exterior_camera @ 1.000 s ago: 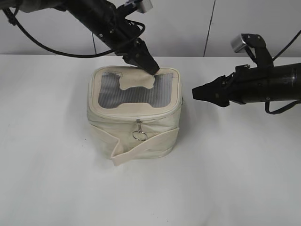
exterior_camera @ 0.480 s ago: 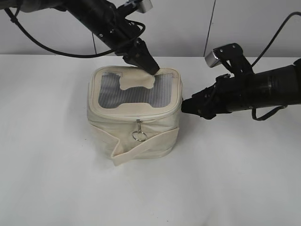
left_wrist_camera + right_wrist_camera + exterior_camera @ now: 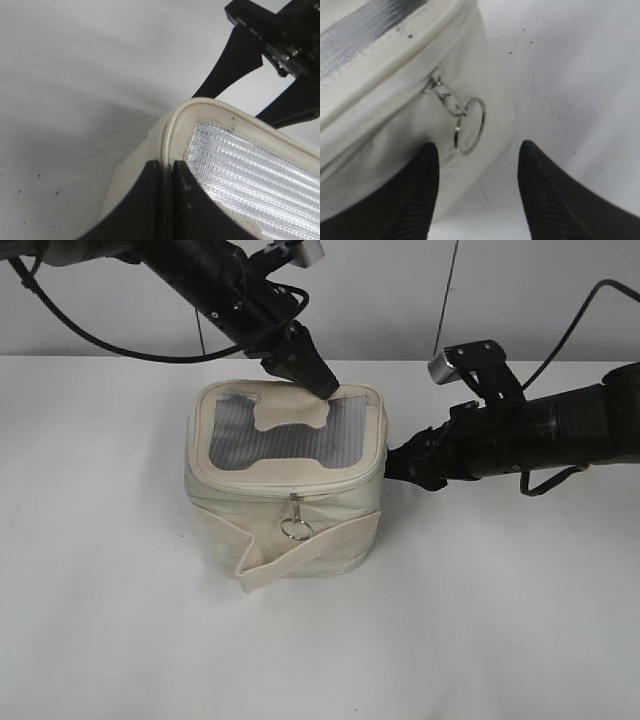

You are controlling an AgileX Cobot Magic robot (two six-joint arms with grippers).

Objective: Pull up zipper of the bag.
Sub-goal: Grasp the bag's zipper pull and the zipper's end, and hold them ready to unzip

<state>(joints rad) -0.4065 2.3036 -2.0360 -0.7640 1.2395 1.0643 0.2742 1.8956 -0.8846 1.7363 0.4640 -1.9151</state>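
A cream fabric bag (image 3: pixel 285 510) with a silver mesh top stands in the middle of the white table. A zipper pull with a metal ring (image 3: pixel 296 525) hangs on its front face. My left gripper (image 3: pixel 325 388) is shut on the piped rim of the bag's top at the far edge; the left wrist view shows the jaws (image 3: pixel 166 167) pinching that rim (image 3: pixel 172 130). My right gripper (image 3: pixel 395 462) is open at the bag's right side. In the right wrist view the same ring pull (image 3: pixel 470 125) hangs on the zipper just ahead of the open fingers (image 3: pixel 477 150), not touched.
The white table (image 3: pixel 520 620) runs to a pale wall at the back. A loose fabric strap (image 3: pixel 300 555) wraps the bag's lower front. The right arm's fingers also show in the left wrist view (image 3: pixel 260 65) beyond the bag.
My right arm has moved left, bringing its open gripper up to the bag's right side. The left gripper and the bag have not moved.
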